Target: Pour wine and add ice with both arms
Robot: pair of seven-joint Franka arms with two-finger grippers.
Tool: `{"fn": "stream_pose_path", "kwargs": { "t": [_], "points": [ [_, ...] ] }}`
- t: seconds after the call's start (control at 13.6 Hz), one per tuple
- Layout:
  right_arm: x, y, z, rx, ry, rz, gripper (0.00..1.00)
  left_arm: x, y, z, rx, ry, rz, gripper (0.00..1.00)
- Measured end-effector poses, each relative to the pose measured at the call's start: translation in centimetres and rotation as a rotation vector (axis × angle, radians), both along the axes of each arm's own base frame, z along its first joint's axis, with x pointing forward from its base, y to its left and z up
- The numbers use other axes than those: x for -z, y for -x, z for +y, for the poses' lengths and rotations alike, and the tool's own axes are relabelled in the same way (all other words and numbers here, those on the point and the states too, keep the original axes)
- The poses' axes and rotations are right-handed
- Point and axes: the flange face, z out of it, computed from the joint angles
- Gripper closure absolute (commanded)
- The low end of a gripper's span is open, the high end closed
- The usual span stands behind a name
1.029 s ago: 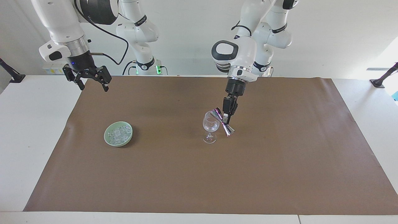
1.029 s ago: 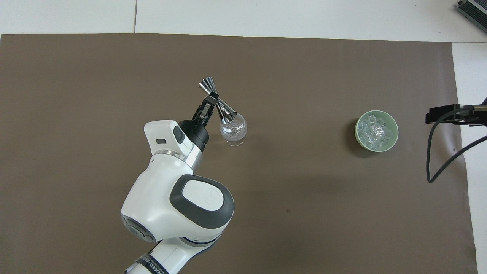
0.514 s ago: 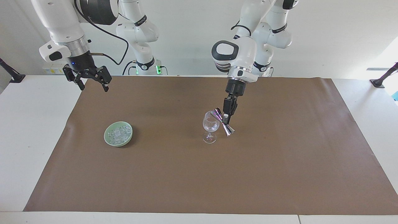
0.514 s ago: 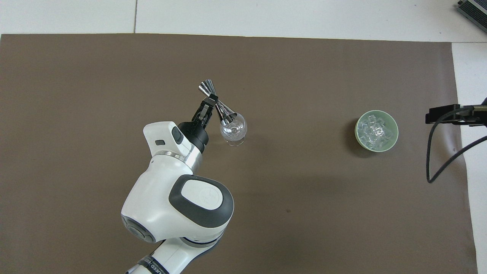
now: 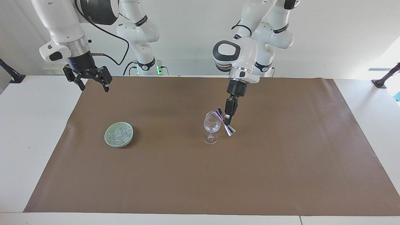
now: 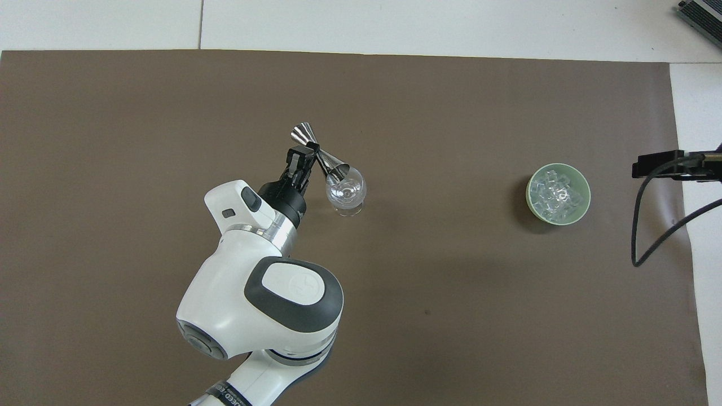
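A clear stemmed wine glass (image 5: 212,126) (image 6: 346,192) stands upright mid-mat. My left gripper (image 5: 227,118) (image 6: 312,151) is shut on the waist of a silver double-cone jigger (image 5: 223,122) (image 6: 318,159). The jigger is tilted, and its lower mouth rests at the glass rim. The wine is out of view. Ice (image 5: 120,133) (image 6: 557,194) fills a pale green bowl (image 5: 106,135) (image 6: 530,192) toward the right arm's end of the table. My right gripper (image 5: 93,85) hangs open and empty, raised over the mat's edge at that end, where the right arm waits.
A brown mat (image 5: 187,175) (image 6: 451,316) covers most of the white table. A black cable (image 6: 648,225) loops over the mat's edge beside the bowl. Black clamps (image 5: 382,79) sit at the table's ends.
The left wrist has turned slightly, and the jigger's upper cone has swung a little toward the robots, its lower mouth still at the glass rim. The right arm has not moved.
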Motion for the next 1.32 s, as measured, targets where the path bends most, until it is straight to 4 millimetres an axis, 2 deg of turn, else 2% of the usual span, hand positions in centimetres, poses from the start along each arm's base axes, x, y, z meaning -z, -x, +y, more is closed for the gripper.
{"fn": "stream_pose_path", "kwargs": {
  "t": [0.66,0.96,1.32],
  "points": [
    [0.7,-0.1,-0.1,0.001,0.0,-0.003,0.0,-0.5,-2.9,7.1,-0.159,0.189,0.068,1.0],
    [0.6,-0.2,-0.1,0.001,0.001,-0.015,0.0,1.1,-3.0,10.8,-0.178,0.25,0.119,1.0],
    [0.7,-0.3,-0.1,0.001,0.001,-0.024,0.0,1.9,-2.5,13.7,-0.15,0.306,0.147,1.0]
  ]
}}
